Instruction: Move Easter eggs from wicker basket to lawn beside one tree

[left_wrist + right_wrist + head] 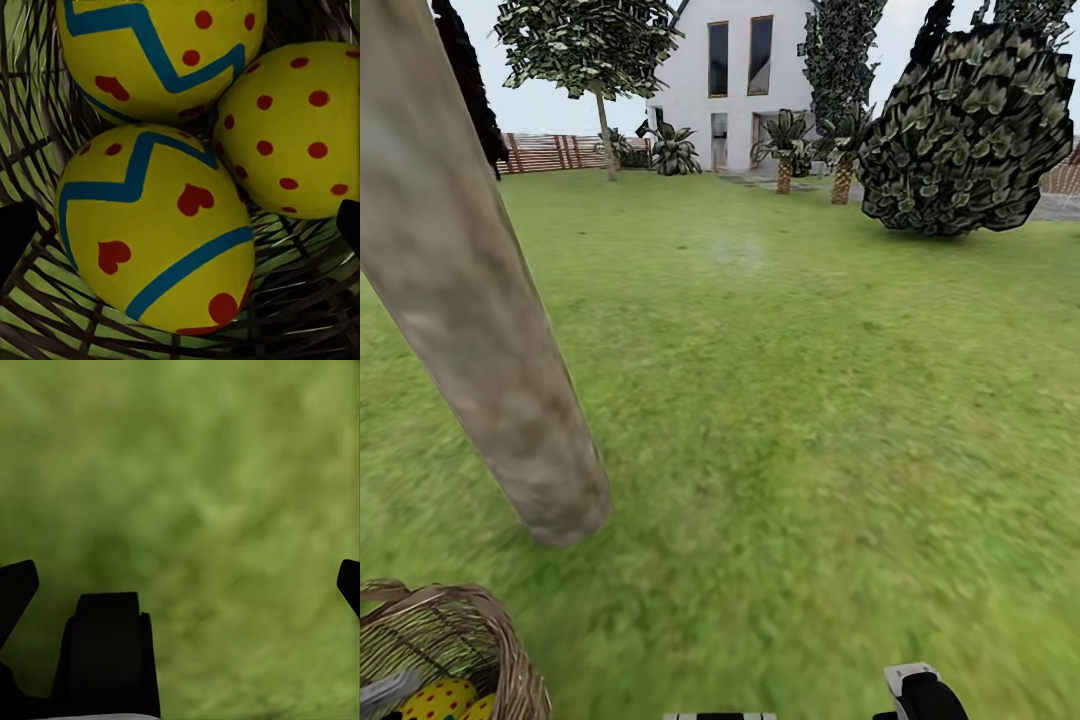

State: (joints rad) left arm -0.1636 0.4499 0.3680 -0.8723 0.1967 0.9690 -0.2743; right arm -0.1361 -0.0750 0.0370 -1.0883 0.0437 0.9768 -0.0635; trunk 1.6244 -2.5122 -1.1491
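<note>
Closest in, left gripper (180, 225) spread wide over three Easter eggs (154, 232) nestled touching in the wicker basket (450, 650) on the lawn (810, 400); best closed squarely on the nearest, beside tree (470, 300); right gripper (180, 585) likewise spread, empty over grass.

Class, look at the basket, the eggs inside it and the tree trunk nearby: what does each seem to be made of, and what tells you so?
The wicker basket looks like woven brown twigs: thin crossing strands with grass showing through gaps. The Easter eggs seem smooth, painted yellow, slightly glossy; the material beneath is unclear. The tree trunk looks like mottled grey-brown bark, matte.
</note>
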